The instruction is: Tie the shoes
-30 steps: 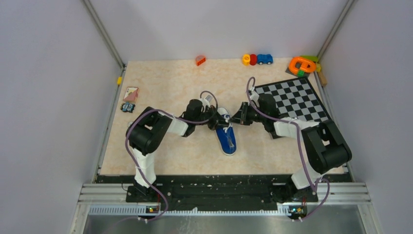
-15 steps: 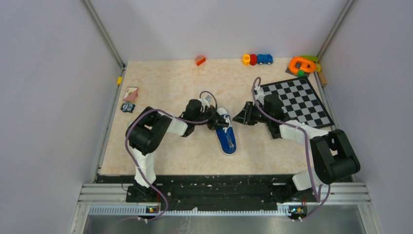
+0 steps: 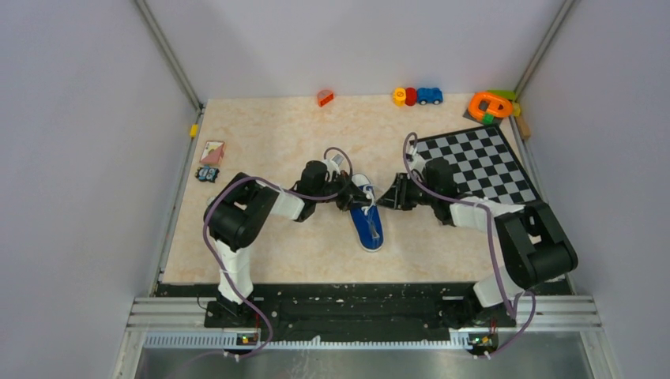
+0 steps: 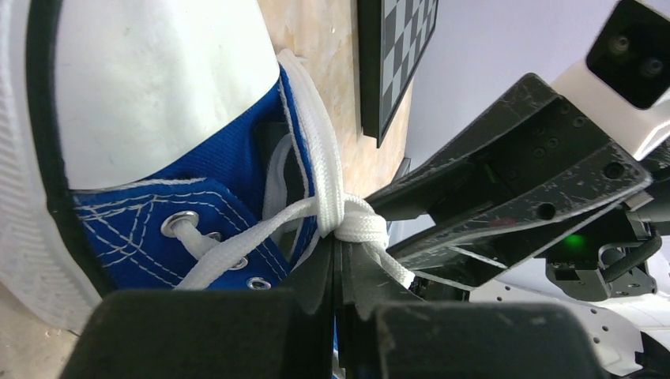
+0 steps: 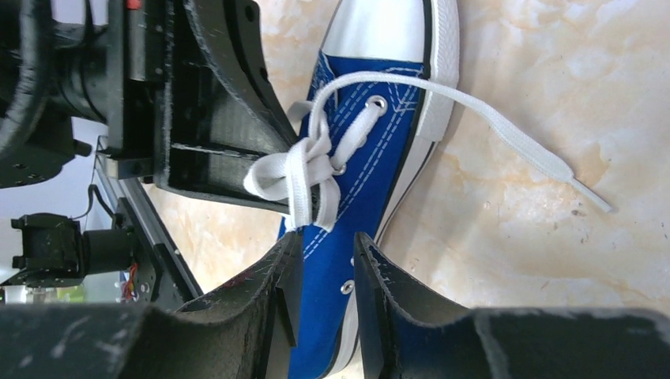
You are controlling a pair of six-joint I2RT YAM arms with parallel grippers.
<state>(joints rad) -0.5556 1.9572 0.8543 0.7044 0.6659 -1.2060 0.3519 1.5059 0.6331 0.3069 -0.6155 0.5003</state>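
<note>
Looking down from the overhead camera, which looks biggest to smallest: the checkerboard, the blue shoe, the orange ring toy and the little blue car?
1. checkerboard
2. blue shoe
3. orange ring toy
4. blue car
The two toys lie farther from the camera, yet the differences look clear.

You have both grippers crowding the shoe (image 3: pixel 367 221) at mid-worktop. The left gripper (image 3: pixel 349 197) is pinched on the laces (image 5: pixel 296 170) from the left. The right gripper (image 3: pixel 385 199), jaws parted, sits just beside the shoe's right side. Bare worktop lies between the shoe and the near edge, and toward the far edge. The checkerboard (image 3: pixel 482 162) fills the right side; toys (image 3: pixel 416 95) line the far edge, cards (image 3: pixel 212 151) the left edge.
</note>
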